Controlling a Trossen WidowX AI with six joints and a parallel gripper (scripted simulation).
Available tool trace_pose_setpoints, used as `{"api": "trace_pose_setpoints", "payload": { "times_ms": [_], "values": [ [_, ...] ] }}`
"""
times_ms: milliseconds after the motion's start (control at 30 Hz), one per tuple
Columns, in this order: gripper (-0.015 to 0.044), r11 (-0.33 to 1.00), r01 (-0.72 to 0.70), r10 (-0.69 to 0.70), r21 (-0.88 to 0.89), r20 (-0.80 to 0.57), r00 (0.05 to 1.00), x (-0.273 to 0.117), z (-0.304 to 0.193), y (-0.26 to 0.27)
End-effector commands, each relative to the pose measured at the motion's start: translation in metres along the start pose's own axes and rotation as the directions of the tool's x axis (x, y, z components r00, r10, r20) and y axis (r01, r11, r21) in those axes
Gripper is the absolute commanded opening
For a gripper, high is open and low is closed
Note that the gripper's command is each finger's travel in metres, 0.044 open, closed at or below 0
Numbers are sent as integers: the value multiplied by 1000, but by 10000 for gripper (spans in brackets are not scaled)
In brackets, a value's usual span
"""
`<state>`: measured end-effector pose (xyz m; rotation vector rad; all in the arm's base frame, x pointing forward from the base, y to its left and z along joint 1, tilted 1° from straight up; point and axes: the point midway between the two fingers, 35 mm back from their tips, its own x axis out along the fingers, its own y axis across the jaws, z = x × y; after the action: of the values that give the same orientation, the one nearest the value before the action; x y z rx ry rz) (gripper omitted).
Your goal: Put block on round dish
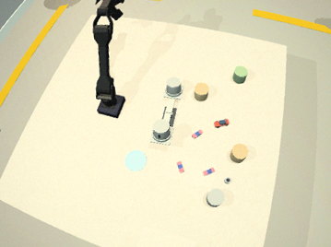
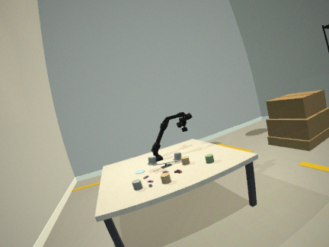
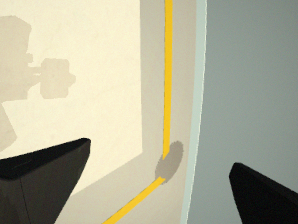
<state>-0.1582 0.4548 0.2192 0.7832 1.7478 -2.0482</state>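
Observation:
One grey cup [image 1: 174, 86] [image 2: 177, 156] stands upside down on the balance's end farther from the dish. The other grey cup [image 1: 161, 130] [image 2: 151, 160] stands on the end nearer the dish. The balance [image 1: 169, 116] [image 2: 167, 165] has a thin beam; I cannot tell surely which end is lower. No block shows; the cups hide what is under them. The pale blue round dish [image 1: 136, 161] [image 2: 140, 171] is bare, with no cup above it. My gripper [image 1: 106, 4] [image 2: 182, 127] [image 3: 162, 160] is open and empty, high up and far from both cups.
Beyond the balance stand orange cylinders [image 1: 202, 92] [image 1: 239, 153], a green cylinder [image 1: 240, 74] [image 2: 209, 158] and a grey cylinder [image 1: 215, 197] [image 2: 137, 184]. Among them lie a red toy car [image 1: 221, 123], several small pink-and-blue pieces [image 1: 180, 167] and a small dark ring [image 1: 228, 180].

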Motion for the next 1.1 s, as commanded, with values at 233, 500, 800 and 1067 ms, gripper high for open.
{"api": "trace_pose_setpoints", "payload": {
  "times_ms": [233,500,800,1067],
  "values": [
    [440,986,-13,30,165,-102,994,-41,-7,18],
    [440,930,15,73,367,-225,972,-93,-8,40],
    [440,818,102,130,566,-355,926,-147,0,66],
    [440,681,219,190,699,-458,869,-192,15,89]
  ]
}}
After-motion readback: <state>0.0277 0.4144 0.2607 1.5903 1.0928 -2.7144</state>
